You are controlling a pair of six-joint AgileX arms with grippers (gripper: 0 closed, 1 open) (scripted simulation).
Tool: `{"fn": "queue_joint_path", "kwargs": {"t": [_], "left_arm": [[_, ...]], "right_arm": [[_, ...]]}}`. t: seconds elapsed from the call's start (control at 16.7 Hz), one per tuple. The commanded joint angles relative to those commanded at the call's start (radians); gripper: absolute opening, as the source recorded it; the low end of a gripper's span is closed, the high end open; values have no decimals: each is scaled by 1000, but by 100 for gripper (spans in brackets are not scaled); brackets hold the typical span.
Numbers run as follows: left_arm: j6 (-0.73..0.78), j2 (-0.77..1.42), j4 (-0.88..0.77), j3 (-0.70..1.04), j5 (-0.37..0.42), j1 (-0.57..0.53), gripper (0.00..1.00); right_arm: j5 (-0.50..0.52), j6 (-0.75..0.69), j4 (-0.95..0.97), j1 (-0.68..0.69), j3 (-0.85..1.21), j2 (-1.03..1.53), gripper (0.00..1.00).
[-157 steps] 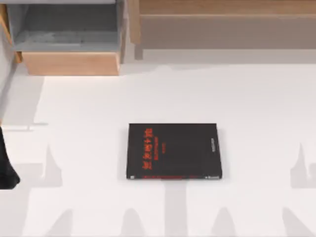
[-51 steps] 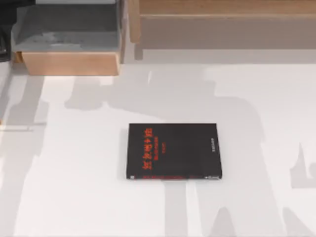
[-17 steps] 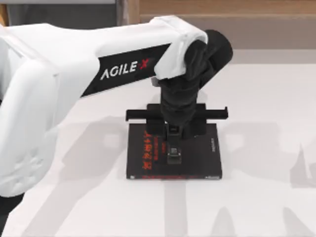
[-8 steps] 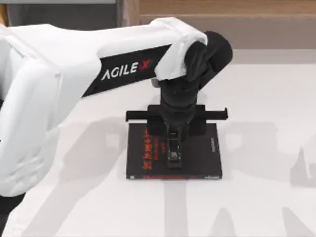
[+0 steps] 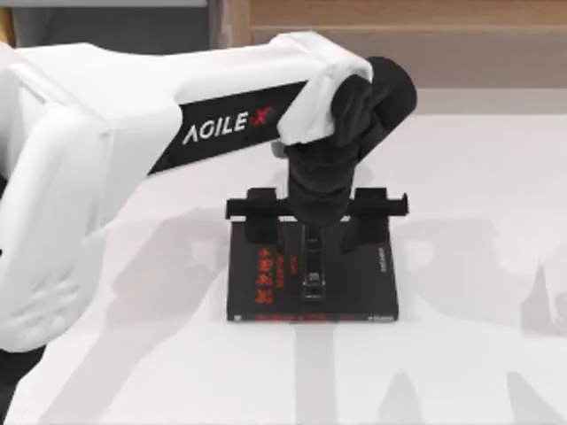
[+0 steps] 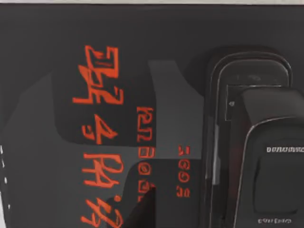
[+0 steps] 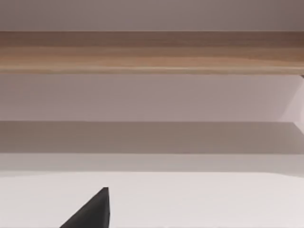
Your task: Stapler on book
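Observation:
The black book (image 5: 354, 283) with red characters lies flat at the middle of the table. The small black stapler (image 5: 312, 273) rests lengthwise on its cover, at about the centre. My left gripper (image 5: 314, 232) hangs over the book's far edge, open, with one finger on each side of the stapler and clear of it. In the left wrist view the stapler (image 6: 251, 142) lies close beside the red characters on the book (image 6: 71, 156). A black corner of my right gripper (image 7: 92, 213) shows in the right wrist view, off to the side, facing a wooden shelf.
A long wooden shelf (image 5: 399, 35) runs along the back of the white table (image 5: 478, 221). A grey open compartment (image 5: 115, 27) sits at the back left, partly behind my left arm (image 5: 133, 142), which spans the table's left half.
My left arm came in from the left and lowered the stapler onto the book. In the last half second its fingers spread apart and let go of the stapler.

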Motion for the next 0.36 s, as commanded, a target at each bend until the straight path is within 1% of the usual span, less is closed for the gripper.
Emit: {"fn": "queue_joint_path", "kwargs": {"t": [0.06,0.36], "left_arm": [[0,0,0,0,0,0,100],[0,0,0,0,0,0,100]], "right_arm": [[0,0,0,0,0,0,100],[0,0,0,0,0,0,100]]}}
